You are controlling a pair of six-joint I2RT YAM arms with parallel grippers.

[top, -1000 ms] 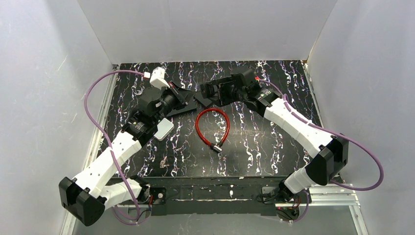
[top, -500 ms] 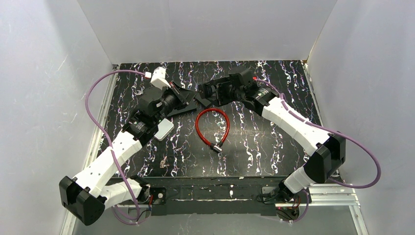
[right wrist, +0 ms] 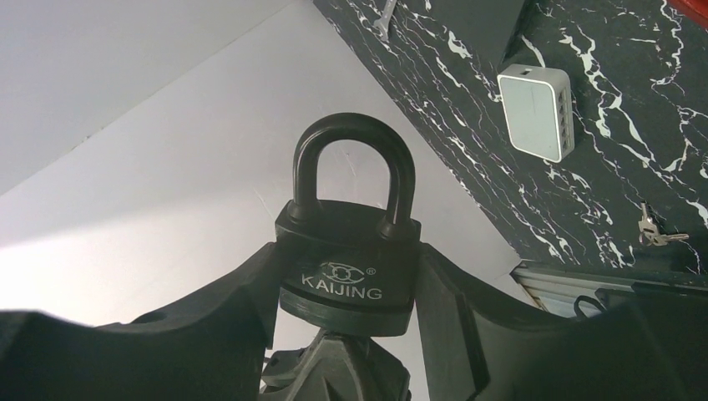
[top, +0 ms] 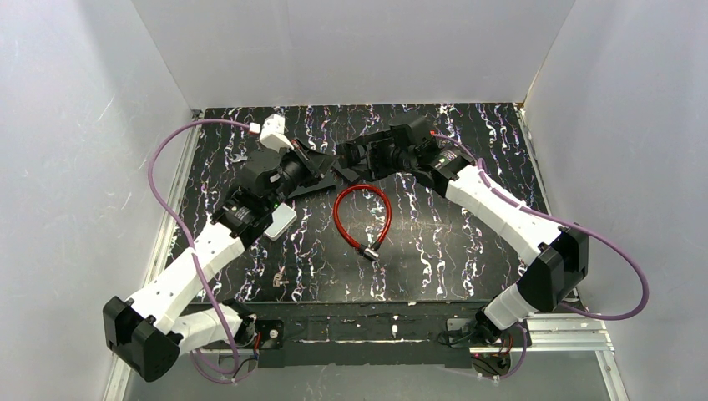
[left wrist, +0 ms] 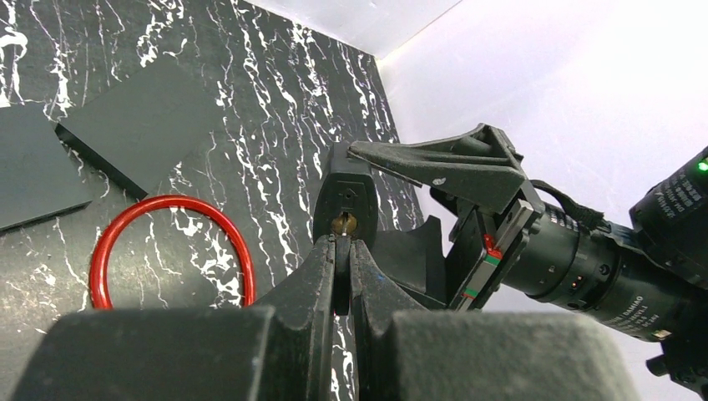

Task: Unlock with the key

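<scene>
cable loop [top: 361, 188] lies right of box [top: 280, 222], before padlock [right wrist: 346, 251].

The black padlock [right wrist: 351, 251] carries the brand name KAIJING in pale capitals on its body — just above it a small linked-rings emblem with an ® sign. White print on the right arm's wrist housing [left wrist: 584, 267] — too small to read.

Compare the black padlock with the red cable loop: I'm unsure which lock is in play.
The black padlock is held up in the right gripper; the red cable loop lies flat on the table. The padlock's shackle is short and thick, the loop wide and thin. Both look closed.
</scene>
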